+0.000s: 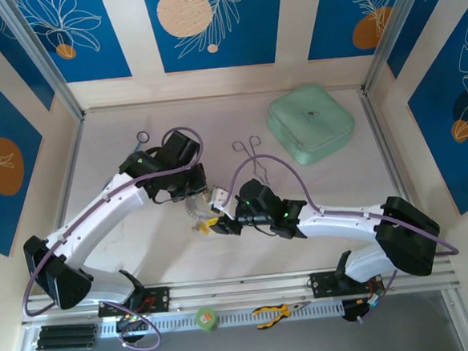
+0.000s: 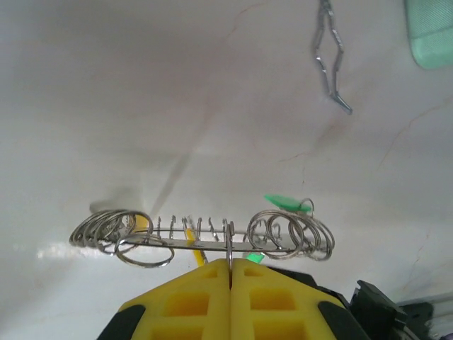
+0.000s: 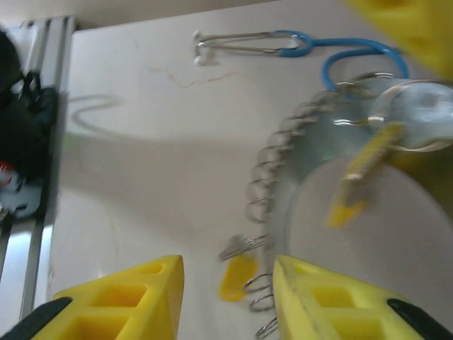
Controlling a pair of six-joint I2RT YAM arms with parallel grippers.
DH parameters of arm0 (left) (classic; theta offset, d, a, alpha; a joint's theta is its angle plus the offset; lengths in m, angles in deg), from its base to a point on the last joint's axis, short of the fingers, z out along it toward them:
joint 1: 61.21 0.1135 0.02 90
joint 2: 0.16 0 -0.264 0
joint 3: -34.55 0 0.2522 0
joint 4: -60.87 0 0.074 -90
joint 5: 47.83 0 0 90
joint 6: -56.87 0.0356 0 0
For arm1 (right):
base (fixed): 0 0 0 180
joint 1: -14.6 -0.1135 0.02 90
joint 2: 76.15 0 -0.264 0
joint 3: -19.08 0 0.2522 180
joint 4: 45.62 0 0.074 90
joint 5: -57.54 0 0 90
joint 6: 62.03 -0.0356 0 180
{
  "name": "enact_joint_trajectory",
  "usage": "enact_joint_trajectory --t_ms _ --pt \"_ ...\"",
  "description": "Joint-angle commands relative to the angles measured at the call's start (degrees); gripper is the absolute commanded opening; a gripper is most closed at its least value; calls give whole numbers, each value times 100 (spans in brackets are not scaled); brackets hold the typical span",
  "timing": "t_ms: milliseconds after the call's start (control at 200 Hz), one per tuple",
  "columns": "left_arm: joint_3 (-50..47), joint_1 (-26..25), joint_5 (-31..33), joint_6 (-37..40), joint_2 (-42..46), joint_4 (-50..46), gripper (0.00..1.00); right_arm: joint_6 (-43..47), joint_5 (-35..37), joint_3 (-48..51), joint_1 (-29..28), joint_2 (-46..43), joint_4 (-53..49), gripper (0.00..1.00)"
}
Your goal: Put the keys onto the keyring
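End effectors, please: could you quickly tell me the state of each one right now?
Left end effector: closed on the keyring.
Right end effector: open, holding nothing.

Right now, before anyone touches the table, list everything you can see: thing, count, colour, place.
keyring: one, silver, mid-table
keys: at least three, two yellow, one green, at the keyring's rim
forceps: one, silver, behind the keyring
stethoscope: one, blue tubing, back left
pouch: one, mint green, back right
roll: one, green, front rail
pliers: one, yellow-handled, front rail
left tool: yellow, shut on the keyring
right tool: yellow, open beside the keyring
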Motion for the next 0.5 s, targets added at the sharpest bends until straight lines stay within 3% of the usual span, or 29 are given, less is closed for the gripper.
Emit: enact_joint_trajectory --t_ms 0,120,270,370,495 --pt "219 50 -142 -880 -2 -492 0 -405 490 159 30 52 689 43" --pt "261 45 -284 -1194 -7 -513 0 -390 554 163 23 142 923 53" --pt "311 48 -391 -1444 -45 -603 0 -326 385 103 21 328 1289 54" --pt "333 45 -406 -1478 -39 -606 0 -292 364 -22 17 442 1287 48" --pt "352 47 -361 -1517 -3 -664 0 -325 475 -21 23 450 1280 34"
